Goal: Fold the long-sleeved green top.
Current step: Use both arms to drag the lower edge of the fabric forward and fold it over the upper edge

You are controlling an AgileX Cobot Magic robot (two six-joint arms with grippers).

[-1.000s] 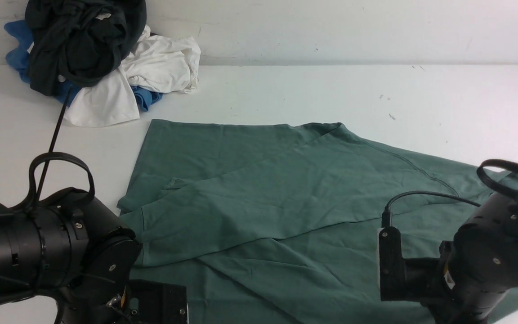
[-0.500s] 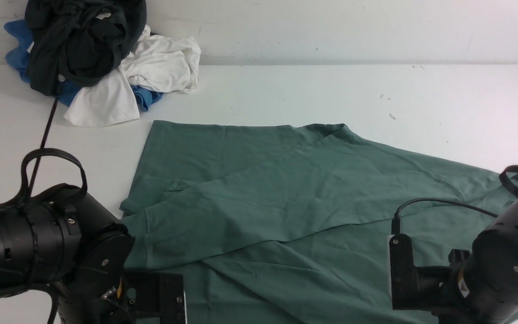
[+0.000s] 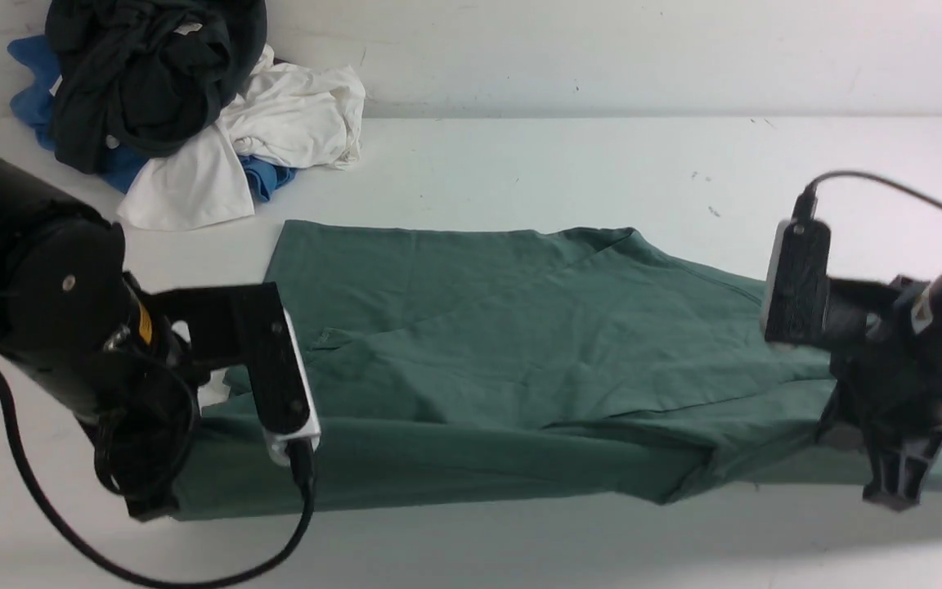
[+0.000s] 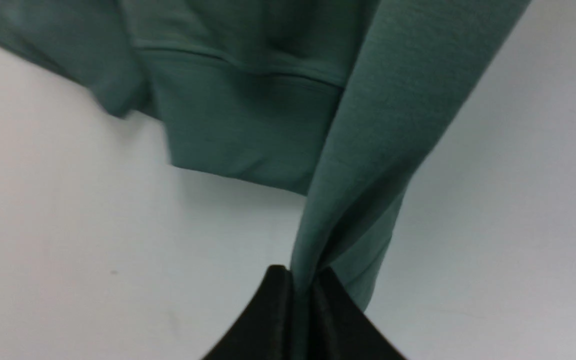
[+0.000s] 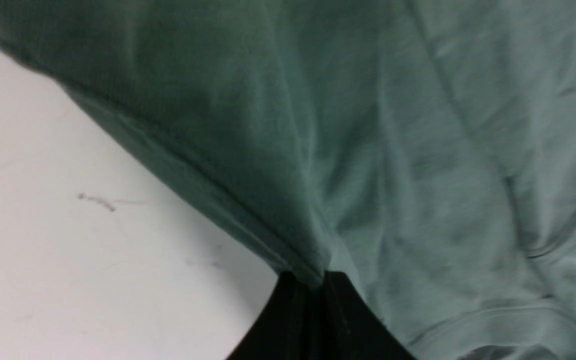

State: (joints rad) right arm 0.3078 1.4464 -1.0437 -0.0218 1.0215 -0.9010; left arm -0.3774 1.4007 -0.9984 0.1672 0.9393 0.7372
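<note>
The left gripper [image 4: 302, 287] is clamped on one end of the near edge of the green long-sleeved top [image 3: 520, 352], the right gripper [image 5: 315, 282] on the other end. Between them that edge hangs above the worktop [image 3: 569, 164], and the rest lies flat beyond.

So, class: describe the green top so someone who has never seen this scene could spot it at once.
Start at the white table. The green long-sleeved top spreads across its middle, its near edge pinched by the left gripper and the right gripper. Unlike the heap of dark, white and blue garments at the far left, it is green and laid out.
</note>
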